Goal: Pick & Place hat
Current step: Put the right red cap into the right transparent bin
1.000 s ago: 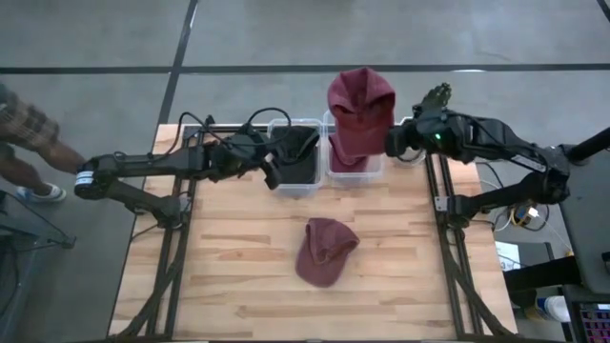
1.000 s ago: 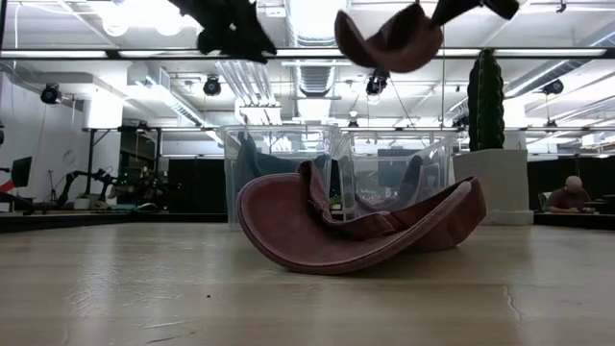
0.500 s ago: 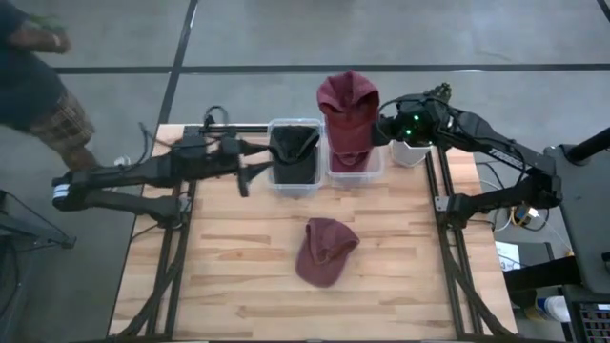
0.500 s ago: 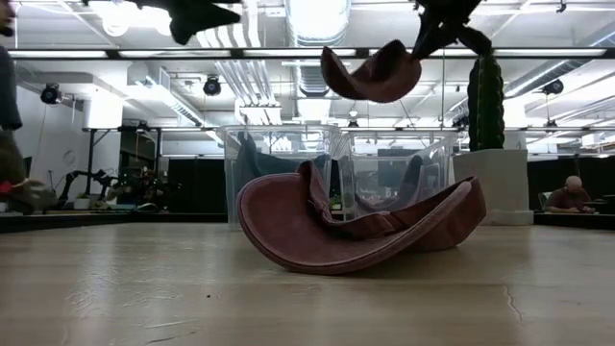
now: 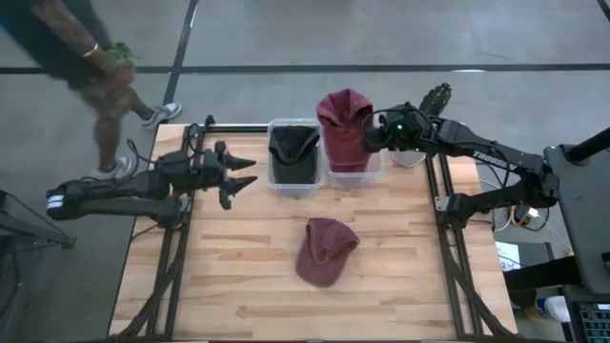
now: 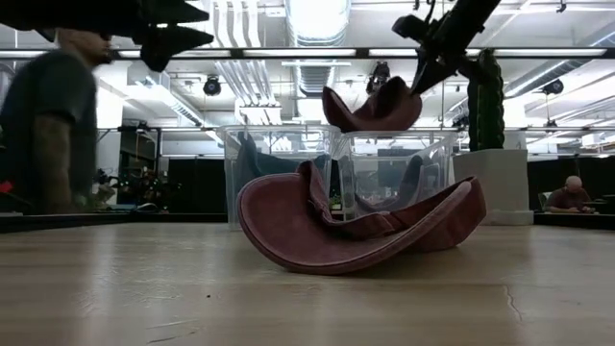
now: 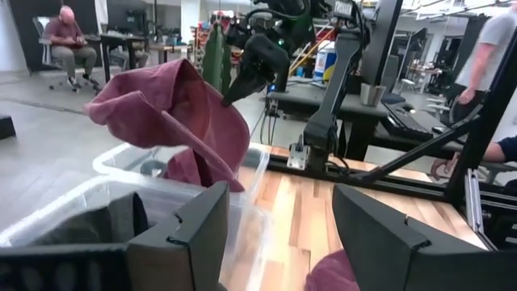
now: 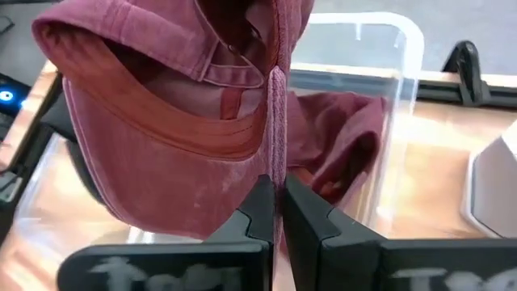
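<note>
A maroon hat (image 5: 344, 119) hangs from my right gripper (image 5: 374, 138) above the right clear bin (image 5: 356, 171), which has another maroon hat (image 8: 343, 149) inside. In the low view the held hat (image 6: 370, 106) sits just above the bin's rim, below my right gripper (image 6: 420, 75). A third maroon hat (image 5: 326, 250) rests on the table in front of the bins, crown side down (image 6: 356, 231). My left gripper (image 5: 243, 178) is open, left of the left bin (image 5: 294, 187), and touches nothing. It also shows, with nothing in it, in the left wrist view (image 7: 279, 234). My right gripper is shut on a thin ridge of cloth (image 8: 277, 174) at the held hat's edge, pinched between the two fingers (image 8: 260, 206). The fingers slant down from the table's right side. The hat is lifted clear and hangs to the left of the fingers, over the right bin.
The left bin holds dark hats (image 5: 293, 148). A white container (image 5: 412, 154) stands right of the right bin, beside my right arm. A person (image 5: 86, 57) walks past the table's far left corner. There is bare tabletop (image 5: 238, 267) around the lying hat.
My right gripper has moved down and a little toward the table's left, bringing the hat from high above down to just over the right bin. My left arm has drawn back from the left bin toward the table's left edge. A person has walked along the table's left side.
</note>
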